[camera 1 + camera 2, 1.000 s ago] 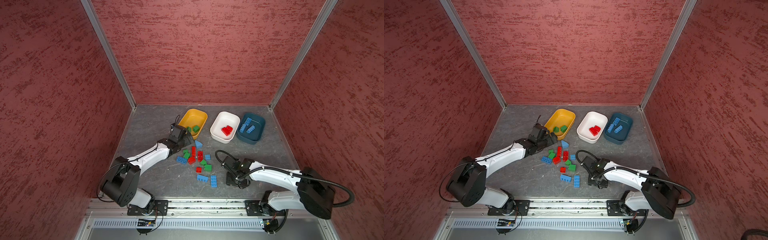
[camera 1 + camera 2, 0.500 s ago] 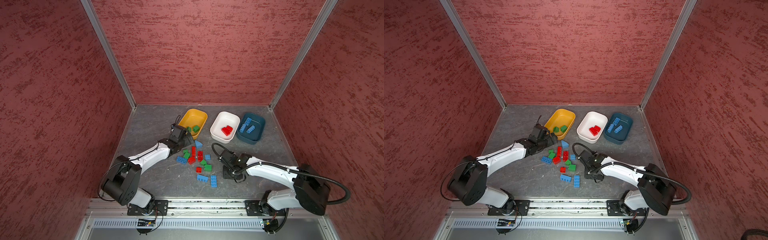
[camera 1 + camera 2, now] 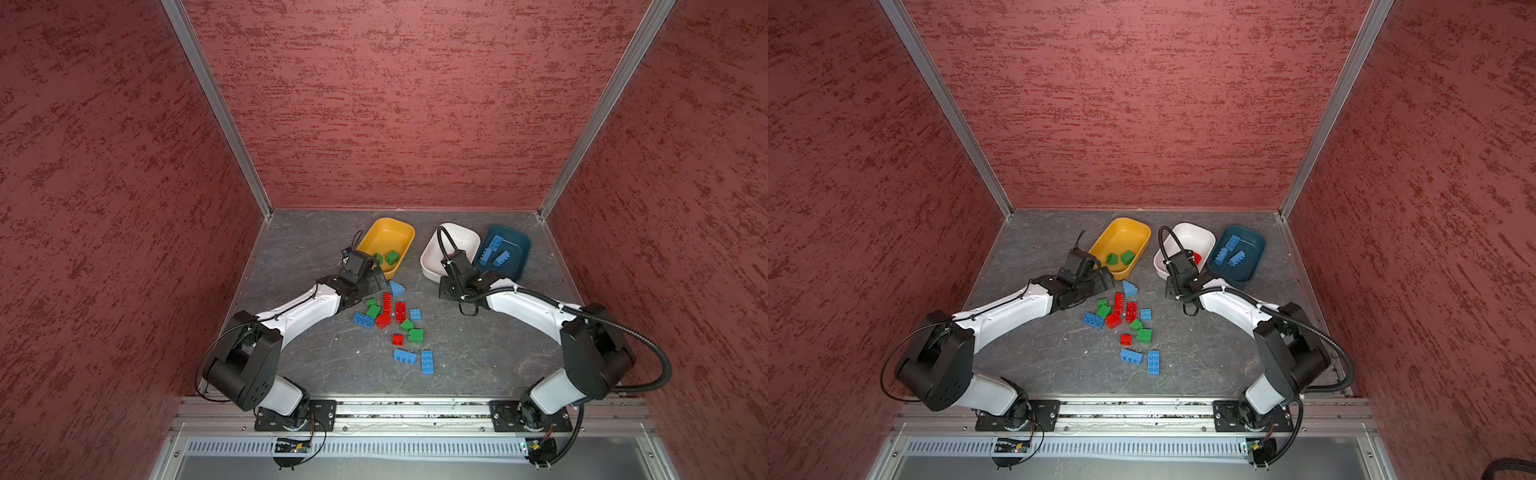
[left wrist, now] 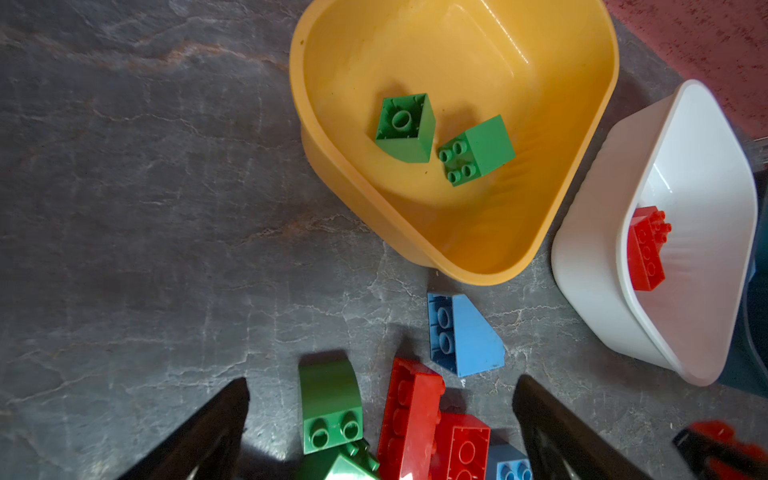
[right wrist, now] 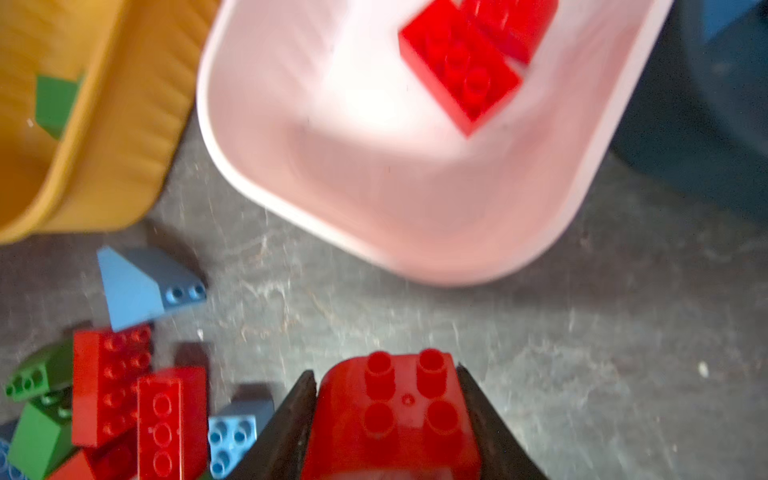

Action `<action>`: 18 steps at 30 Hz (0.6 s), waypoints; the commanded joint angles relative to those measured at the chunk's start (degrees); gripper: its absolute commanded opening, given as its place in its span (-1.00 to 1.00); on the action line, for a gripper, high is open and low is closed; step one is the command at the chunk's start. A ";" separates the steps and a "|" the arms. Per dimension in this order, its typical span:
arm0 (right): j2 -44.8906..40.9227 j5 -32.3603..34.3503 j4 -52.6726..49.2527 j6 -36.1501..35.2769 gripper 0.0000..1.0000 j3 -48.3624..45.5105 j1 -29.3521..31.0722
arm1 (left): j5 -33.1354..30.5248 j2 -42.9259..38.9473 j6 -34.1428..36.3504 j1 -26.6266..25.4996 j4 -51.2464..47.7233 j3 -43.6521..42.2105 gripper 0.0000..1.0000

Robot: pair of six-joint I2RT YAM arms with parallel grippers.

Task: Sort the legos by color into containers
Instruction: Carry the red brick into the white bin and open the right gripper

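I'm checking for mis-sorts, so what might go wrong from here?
The right gripper holds a red brick seemingly short of the white tub; released now, it may land on the table. The open left gripper straddles a green brick beside a long red brick; it might catch both.

Lab robot cell, red walls [image 3: 395, 104] (aluminium-framed)

A heap of red, green and blue plastic bricks [image 3: 400, 311] fills the middle of the grey stone-look table [image 3: 478, 365]. At its 12 o'clock a narrow lane runs between the mustard-yellow plastic tub [image 3: 388, 237] and the white plastic tub [image 3: 465, 239], a light-blue sloped brick [image 3: 397, 287] at its mouth. Bare table lies at 5 and 7 o'clock; the white left arm [image 3: 307, 309] crosses 9.
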 commanded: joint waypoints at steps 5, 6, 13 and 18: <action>8.41 -0.77 13.87 -3.49 -0.19 8.65 -7.02 | -0.97 1.03 -0.18 -0.39 -5.97 3.04 0.99; 9.49 -0.56 13.95 -3.97 -0.19 9.95 -7.47 | -0.74 1.28 -0.19 -0.47 -6.26 3.33 0.99; 16.90 -0.99 13.36 -5.74 -0.02 17.87 -10.14 | 0.07 3.90 0.93 -1.43 -8.38 6.76 0.99; 17.85 -2.77 11.68 -7.41 0.36 21.76 -10.41 | -1.24 7.72 0.87 -2.89 -11.98 11.48 0.99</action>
